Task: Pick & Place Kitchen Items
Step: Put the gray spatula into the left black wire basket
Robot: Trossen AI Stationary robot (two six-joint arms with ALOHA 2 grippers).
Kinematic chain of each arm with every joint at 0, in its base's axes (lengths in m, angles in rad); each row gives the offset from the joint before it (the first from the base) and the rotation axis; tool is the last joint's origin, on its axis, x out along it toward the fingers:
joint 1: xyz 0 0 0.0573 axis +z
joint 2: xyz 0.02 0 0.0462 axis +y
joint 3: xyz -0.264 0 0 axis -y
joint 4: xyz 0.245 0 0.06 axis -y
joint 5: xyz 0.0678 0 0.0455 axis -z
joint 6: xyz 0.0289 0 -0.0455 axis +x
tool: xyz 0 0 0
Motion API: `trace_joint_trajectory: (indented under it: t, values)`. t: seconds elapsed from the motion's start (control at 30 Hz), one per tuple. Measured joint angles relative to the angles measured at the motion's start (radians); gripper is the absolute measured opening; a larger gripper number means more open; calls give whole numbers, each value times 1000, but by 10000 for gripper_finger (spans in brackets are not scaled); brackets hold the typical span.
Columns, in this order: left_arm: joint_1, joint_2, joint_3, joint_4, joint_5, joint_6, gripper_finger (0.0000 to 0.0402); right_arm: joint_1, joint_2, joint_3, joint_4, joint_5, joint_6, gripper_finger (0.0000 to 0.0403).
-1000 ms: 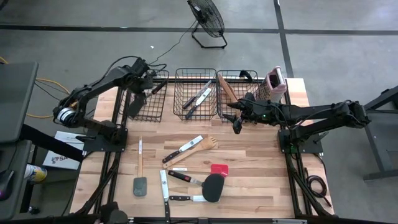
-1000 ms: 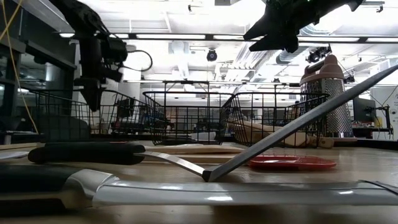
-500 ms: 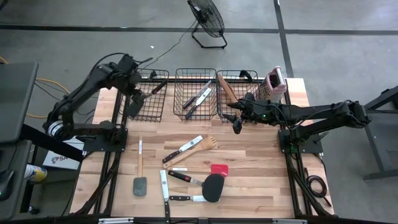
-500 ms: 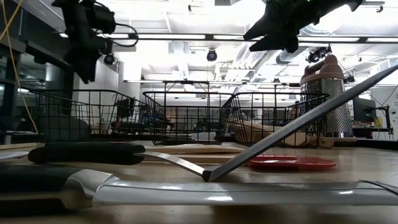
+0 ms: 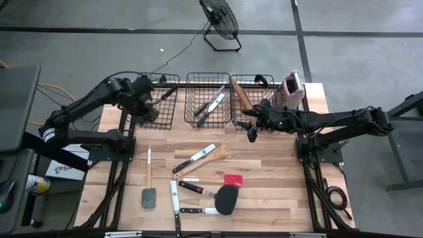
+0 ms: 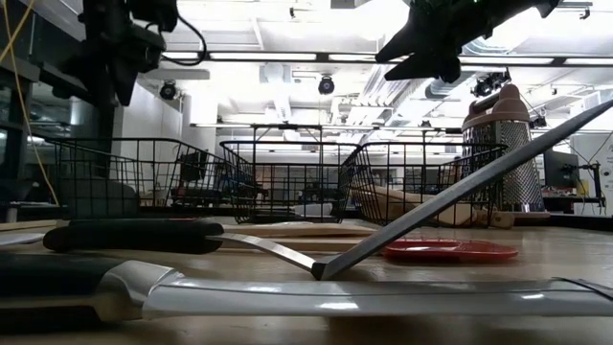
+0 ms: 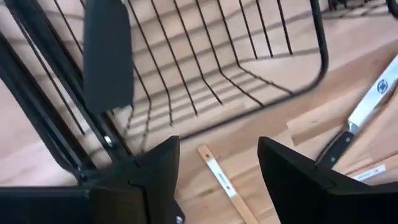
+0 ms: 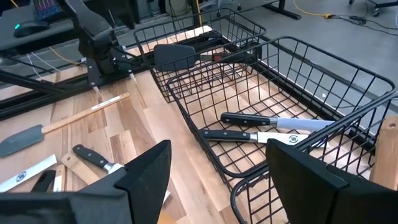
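My left gripper (image 5: 143, 109) (image 7: 217, 146) is open and hovers high over the near left part of the left wire basket (image 5: 158, 116). A black spatula (image 7: 109, 53) (image 8: 177, 56) lies in that basket. My right gripper (image 5: 252, 134) (image 8: 217, 149) is open and hangs in the air by the near edge of the right basket (image 5: 254, 79). Two knives (image 8: 267, 127) lie in the middle basket, and wooden utensils (image 5: 239, 94) lie in the right one. On the table lie a grey spatula (image 5: 148, 188), a knife (image 5: 193, 158), a wooden spatula (image 5: 213, 156), a red spatula (image 5: 232, 179) and a black spatula (image 5: 227, 198).
A pink-and-white box grater (image 5: 291, 89) stands upright at the far right, beside the right basket. Two more knives (image 5: 175, 206) (image 5: 193, 211) lie near the table's near edge. Bare wood shows at the table's right (image 5: 284, 178). A floor fan (image 5: 220, 23) stands beyond the far edge.
My left gripper has risen out of the left basket, from close over its floor to well above its rim, and has moved toward the table's near edge. The black spatula stays in the basket. My right arm has kept still.
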Motion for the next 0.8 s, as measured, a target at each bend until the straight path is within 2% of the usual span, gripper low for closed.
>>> trace_joint_trajectory:
  t: [0.3,0.43,0.63,0.8]
  values:
    - [-395,2,0,-21,-103,-380,213,0,0,0,-39,-77,-10,254]
    - [-585,2,-11,-12,-158,-555,213,11,0,-2,-80,-119,-77,254]
    - [-800,2,-98,-6,-214,-806,213,43,0,-43,-80,-136,-140,254]
    - [-923,2,-214,88,-199,-952,213,69,0,-106,-29,-203,-152,254]
